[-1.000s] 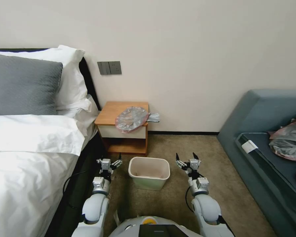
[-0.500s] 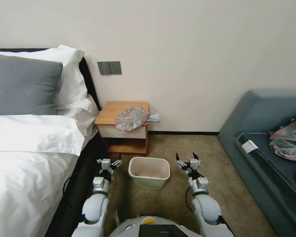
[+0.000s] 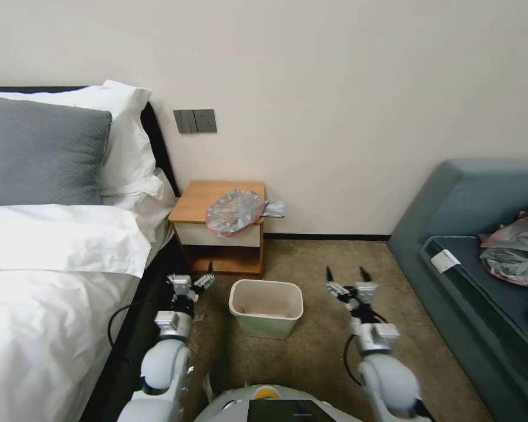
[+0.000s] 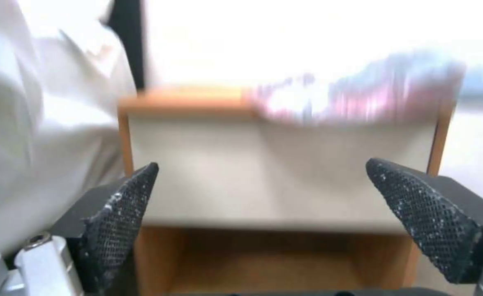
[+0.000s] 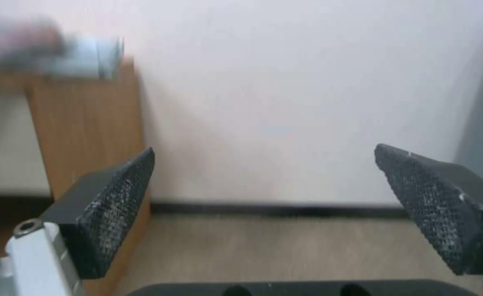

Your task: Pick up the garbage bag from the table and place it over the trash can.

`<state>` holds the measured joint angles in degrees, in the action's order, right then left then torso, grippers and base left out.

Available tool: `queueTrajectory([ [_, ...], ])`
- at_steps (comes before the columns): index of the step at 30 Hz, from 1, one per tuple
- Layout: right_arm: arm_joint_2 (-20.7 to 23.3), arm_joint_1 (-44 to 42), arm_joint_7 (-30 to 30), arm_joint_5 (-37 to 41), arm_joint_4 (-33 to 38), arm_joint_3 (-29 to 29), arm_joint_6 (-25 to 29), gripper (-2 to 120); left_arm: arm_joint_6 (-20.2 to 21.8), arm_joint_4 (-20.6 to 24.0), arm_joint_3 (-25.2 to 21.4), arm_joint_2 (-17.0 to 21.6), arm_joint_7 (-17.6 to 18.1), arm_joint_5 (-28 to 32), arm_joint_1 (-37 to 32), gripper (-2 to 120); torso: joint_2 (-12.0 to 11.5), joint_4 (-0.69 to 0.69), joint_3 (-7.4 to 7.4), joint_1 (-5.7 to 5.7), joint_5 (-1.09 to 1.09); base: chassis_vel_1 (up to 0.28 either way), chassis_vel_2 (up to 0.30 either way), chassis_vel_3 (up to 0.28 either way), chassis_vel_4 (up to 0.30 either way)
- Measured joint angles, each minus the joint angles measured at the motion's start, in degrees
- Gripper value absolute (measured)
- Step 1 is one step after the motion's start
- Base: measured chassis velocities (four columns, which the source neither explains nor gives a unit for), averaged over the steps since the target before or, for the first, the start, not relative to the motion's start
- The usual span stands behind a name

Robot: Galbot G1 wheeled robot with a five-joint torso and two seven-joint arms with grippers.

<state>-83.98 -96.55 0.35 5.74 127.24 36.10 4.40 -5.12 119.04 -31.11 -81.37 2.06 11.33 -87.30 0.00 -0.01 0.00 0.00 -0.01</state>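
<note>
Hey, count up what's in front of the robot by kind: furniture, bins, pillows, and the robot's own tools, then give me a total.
Furniture: 3, namely the bed, the table and the sofa
Bins: 1, the trash can
Pillows: 2, one grey pillow and one white pillow
Tools: 2, the left tool and the right tool, both open
Total: 8

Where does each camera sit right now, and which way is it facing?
Head: high on the robot, looking forward and down at the table, garbage bag and trash can; left gripper and right gripper show.
Left wrist: faces the table front; own fingers frame it.
Right wrist: faces the wall beside the table.
All three share the table.
</note>
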Motion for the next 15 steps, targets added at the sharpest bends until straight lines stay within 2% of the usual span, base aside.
queueTrajectory([
  [4,0.97,-4.07,0.66,1.9,5.77,1.48,3.11,100,-3.09,2.62,0.22,2.55,1.12,6.23,0.89,98,0.0,-0.01,-0.01,0.0,-0.02,0.0,0.0,0.0,0.0],
  [6,1.06,-5.43,0.98,0.85,6.07,0.97,4.8,100,-4.3,2.62,0.45,3.89,1.15,8.92,1.14,98,0.0,0.0,0.0,0.0,0.04,0.0,0.0,0.0,0.0],
  [12,1.01,-5.63,0.81,-2.47,5.27,-0.12,6.97,100,-4.02,2.65,0.82,4.67,1.6,9.97,1.25,98,0.0,0.01,0.0,0.0,0.01,0.0,0.0,0.0,0.0],
  [15,2.49,-2.38,0.61,-7.12,3.51,0.06,7.91,100,-3.3,2.94,1.15,4.68,1.89,9.68,1.52,98,0.0,0.01,0.0,0.0,0.02,0.0,0.0,0.0,0.0],
])
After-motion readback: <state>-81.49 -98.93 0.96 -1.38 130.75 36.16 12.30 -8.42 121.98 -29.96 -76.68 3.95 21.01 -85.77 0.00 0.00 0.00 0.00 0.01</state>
